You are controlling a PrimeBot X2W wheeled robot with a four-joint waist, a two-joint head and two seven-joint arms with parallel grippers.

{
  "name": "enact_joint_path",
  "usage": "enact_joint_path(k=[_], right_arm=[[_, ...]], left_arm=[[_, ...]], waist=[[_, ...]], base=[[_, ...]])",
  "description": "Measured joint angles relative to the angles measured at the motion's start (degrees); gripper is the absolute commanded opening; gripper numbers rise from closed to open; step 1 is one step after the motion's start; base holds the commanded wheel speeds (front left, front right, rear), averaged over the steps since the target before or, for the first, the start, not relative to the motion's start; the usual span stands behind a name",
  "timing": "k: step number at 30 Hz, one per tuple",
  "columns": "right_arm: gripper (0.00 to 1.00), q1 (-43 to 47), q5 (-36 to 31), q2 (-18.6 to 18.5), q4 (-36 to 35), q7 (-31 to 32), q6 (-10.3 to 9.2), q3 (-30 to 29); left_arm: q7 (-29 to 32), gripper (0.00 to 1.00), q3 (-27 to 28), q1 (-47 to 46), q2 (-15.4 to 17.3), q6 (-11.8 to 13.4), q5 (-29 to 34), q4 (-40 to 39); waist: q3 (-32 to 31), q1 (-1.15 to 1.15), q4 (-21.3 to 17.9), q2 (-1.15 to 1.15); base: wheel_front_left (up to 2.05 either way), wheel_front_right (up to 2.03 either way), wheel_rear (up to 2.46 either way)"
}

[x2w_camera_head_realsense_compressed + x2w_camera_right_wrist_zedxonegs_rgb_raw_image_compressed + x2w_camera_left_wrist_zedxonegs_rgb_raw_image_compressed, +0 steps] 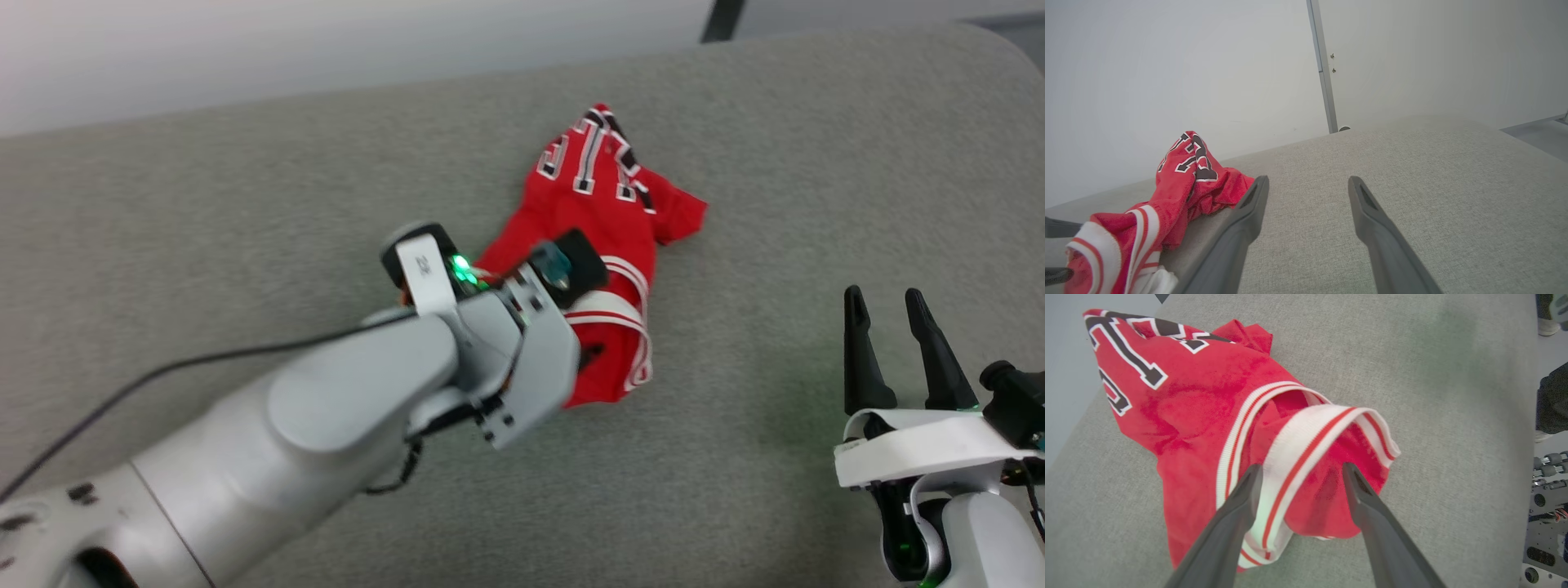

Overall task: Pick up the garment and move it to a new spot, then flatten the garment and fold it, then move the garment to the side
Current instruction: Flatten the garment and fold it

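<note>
Red jersey (600, 184) lay crumpled near the middle of the grey fabric-covered surface (204, 212), lettered end toward the far edge and the white striped trim (1306, 433) bunched up at the robot's side. Left gripper (1300, 471) was down at it, fingers apart and straddling the raised trim fold, probably lined up for a pinch to lift. Right gripper (886, 298) sat well off to the side, fingers apart, holding nothing.
</note>
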Motion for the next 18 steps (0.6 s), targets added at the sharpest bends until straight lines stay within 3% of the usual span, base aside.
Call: enact_joint_path(k=[6, 7, 8, 9, 10, 14, 18], right_arm=[[1.00, -0.70, 0.48, 1.04, -0.25, 0.01, 0.00, 0.02], [1.00, -0.69, 0.49, 1.13, -0.23, 0.01, 0.00, -0.02], [1.00, -0.69, 0.49, 1.26, -0.25, 0.01, 0.00, -0.05], [1.00, -0.68, 0.49, 1.38, -0.24, 0.01, 0.00, -0.13], [1.00, -0.64, 0.48, 1.48, -0.22, 0.01, 0.00, -0.30], [1.00, -0.61, 0.45, 1.60, -0.07, 0.01, 0.00, -0.73], [1.00, -0.64, 0.19, 1.71, -0.19, 0.00, 0.00, -0.57]], left_arm=[[-1.90, 1.00, -1.93, -3.16, 1.09, 0.00, -2.01, 3.75], [-2.04, 0.95, -2.02, -3.17, 1.07, 0.00, -2.74, 4.11], [-2.54, 0.49, -2.08, -3.17, 0.97, 0.00, -3.65, 4.60], [-2.80, 0.12, -2.08, -3.15, 0.82, 0.00, -5.57, 4.99], [-3.23, 0.00, -1.38, -2.81, 0.42, 0.00, -9.53, 5.49], [-6.44, 0.00, 2.76, -2.91, -0.16, 0.00, -18.12, 8.12], [-10.53, 0.00, 7.79, -3.10, 2.78, 0.01, -23.84, 11.14]], waist=[[2.52, 0.00, -3.76, 0.00], [2.96, 0.00, -4.17, 0.00], [3.37, 0.00, -4.53, 0.00], [3.77, 0.00, -4.84, 0.00], [4.09, 0.00, -5.07, 0.00], [4.55, 0.00, -4.90, 0.00], [4.08, 0.00, -3.76, 0.00]], base=[[0.00, 0.00, 0.00], [0.00, 0.00, 0.00], [0.00, 0.00, 0.00], [0.00, 0.00, 0.00], [0.00, 0.00, 0.00], [0.00, 0.00, 0.00], [0.00, 0.00, 0.00]])
